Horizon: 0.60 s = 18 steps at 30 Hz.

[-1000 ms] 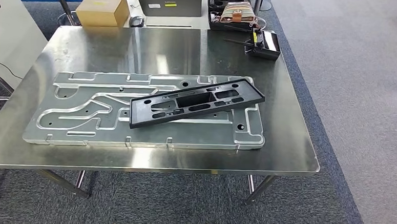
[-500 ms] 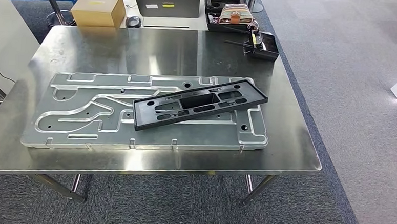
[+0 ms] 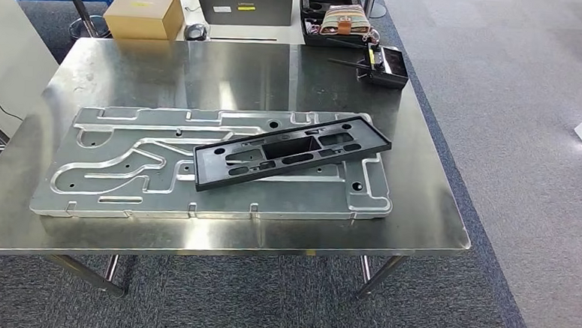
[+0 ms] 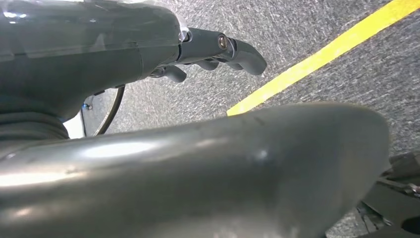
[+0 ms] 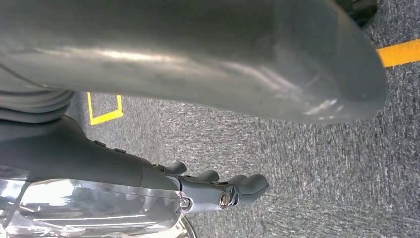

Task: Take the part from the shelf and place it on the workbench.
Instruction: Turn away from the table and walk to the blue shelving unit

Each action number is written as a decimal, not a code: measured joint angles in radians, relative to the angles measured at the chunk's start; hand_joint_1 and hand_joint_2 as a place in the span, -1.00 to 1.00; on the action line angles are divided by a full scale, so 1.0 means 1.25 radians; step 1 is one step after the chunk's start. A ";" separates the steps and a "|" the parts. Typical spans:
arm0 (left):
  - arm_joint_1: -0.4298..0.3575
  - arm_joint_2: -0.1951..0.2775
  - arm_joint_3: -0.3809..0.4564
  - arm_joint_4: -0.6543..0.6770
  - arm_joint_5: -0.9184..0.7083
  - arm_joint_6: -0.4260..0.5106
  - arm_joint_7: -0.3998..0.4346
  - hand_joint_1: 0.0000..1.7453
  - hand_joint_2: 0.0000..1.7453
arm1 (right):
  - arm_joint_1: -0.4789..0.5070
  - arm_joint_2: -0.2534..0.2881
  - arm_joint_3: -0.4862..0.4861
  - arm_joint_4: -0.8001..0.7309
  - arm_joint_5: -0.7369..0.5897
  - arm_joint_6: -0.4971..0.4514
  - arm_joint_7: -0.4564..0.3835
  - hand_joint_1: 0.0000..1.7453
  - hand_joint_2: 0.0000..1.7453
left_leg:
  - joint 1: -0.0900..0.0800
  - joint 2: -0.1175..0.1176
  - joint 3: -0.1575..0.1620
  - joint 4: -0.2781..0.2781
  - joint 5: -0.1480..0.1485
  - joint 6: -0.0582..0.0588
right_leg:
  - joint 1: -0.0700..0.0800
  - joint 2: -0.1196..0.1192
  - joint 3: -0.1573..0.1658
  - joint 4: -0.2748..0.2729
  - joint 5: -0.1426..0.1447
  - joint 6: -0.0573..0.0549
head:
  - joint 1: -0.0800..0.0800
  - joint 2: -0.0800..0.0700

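Already down: black plastic part (image 3: 291,152) lies slantwise on the machined aluminium plate (image 3: 122,172), toward the plate's right end, on the steel bench (image 3: 420,216). Left robot hand (image 4: 218,49) hangs over grey carpet (image 4: 317,25), fingers loosely apart, grasping nothing. Right robot hand (image 5: 218,191) likewise released. Cardboard box (image 3: 144,12) sits beyond the plate.

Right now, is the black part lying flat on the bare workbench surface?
No, the black part rests tilted across the machined aluminium plate, not directly on the workbench.
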 joint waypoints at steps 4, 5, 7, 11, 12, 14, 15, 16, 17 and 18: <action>-0.008 0.002 -0.001 0.000 -0.002 -0.004 0.004 -1.00 -1.00 | 0.000 0.000 0.000 0.000 0.000 0.000 0.001 -1.00 -1.00 | -0.002 0.000 -0.001 0.002 0.000 0.001 | -0.002 0.000 0.000 0.000 0.001 0.002 | 0.000 0.000; -0.009 0.002 -0.001 0.000 -0.002 -0.004 0.005 -1.00 -1.00 | 0.000 0.000 0.000 0.000 0.000 0.000 0.001 -1.00 -1.00 | -0.002 0.000 -0.002 0.002 -0.001 0.001 | -0.002 0.000 0.000 0.000 0.001 0.002 | 0.000 0.000; -0.010 0.003 -0.001 0.000 0.000 -0.003 0.007 -1.00 -1.00 | 0.000 0.001 0.000 0.000 0.001 0.001 0.000 -1.00 -1.00 | -0.003 0.000 -0.002 0.003 -0.001 0.004 | -0.003 0.000 0.000 0.000 0.002 0.005 | 0.000 0.000; -0.008 0.004 -0.001 0.000 0.007 0.005 0.007 -1.00 -1.00 | 0.000 0.002 0.000 0.000 0.010 0.009 0.003 -1.00 -1.00 | 0.003 0.004 0.000 -0.011 0.013 0.017 | -0.002 -0.003 -0.007 0.015 -0.013 0.013 | 0.000 0.000; -0.006 0.004 -0.001 0.000 0.007 0.007 0.007 -1.00 -1.00 | 0.000 0.001 0.000 0.000 0.011 0.011 0.005 -1.00 -1.00 | 0.006 0.006 0.000 -0.016 0.018 0.021 | -0.002 -0.005 -0.020 0.046 -0.036 0.015 | 0.000 0.000; -0.001 0.004 -0.001 0.000 0.008 0.012 0.007 -1.00 -1.00 | 0.000 0.001 0.000 0.000 0.014 0.012 0.009 -1.00 -1.00 | 0.005 0.010 -0.005 -0.018 0.021 0.024 | -0.005 -0.008 -0.063 0.148 -0.098 0.018 | 0.000 0.000; 0.002 0.005 -0.001 0.000 0.007 0.013 0.007 -1.00 -1.00 | 0.001 0.001 0.000 0.000 0.014 0.012 0.011 -1.00 -1.00 | 0.005 0.011 -0.008 -0.017 0.022 0.023 | -0.007 -0.009 -0.083 0.197 -0.118 0.020 | 0.000 0.000; 0.005 0.005 -0.001 0.000 0.006 0.014 0.008 -1.00 -1.00 | 0.002 0.001 0.000 0.000 0.015 0.012 0.012 -1.00 -1.00 | 0.005 0.012 -0.011 -0.016 0.023 0.022 | -0.009 -0.010 -0.090 0.222 -0.123 0.022 | 0.000 0.000; 0.007 0.005 -0.001 0.000 0.004 0.013 0.010 -1.00 -1.00 | 0.003 0.001 0.000 0.000 0.015 0.011 0.012 -1.00 -1.00 | 0.005 0.013 -0.013 -0.014 0.024 0.020 | -0.011 -0.011 -0.082 0.216 -0.111 0.024 | 0.000 0.000; 0.008 0.006 -0.001 0.000 0.002 0.013 0.012 -1.00 -1.00 | 0.003 0.001 0.000 0.000 0.015 0.011 0.013 -1.00 -1.00 | 0.006 0.013 -0.015 -0.010 0.024 0.018 | -0.013 -0.013 -0.059 0.179 -0.087 0.024 | 0.000 0.000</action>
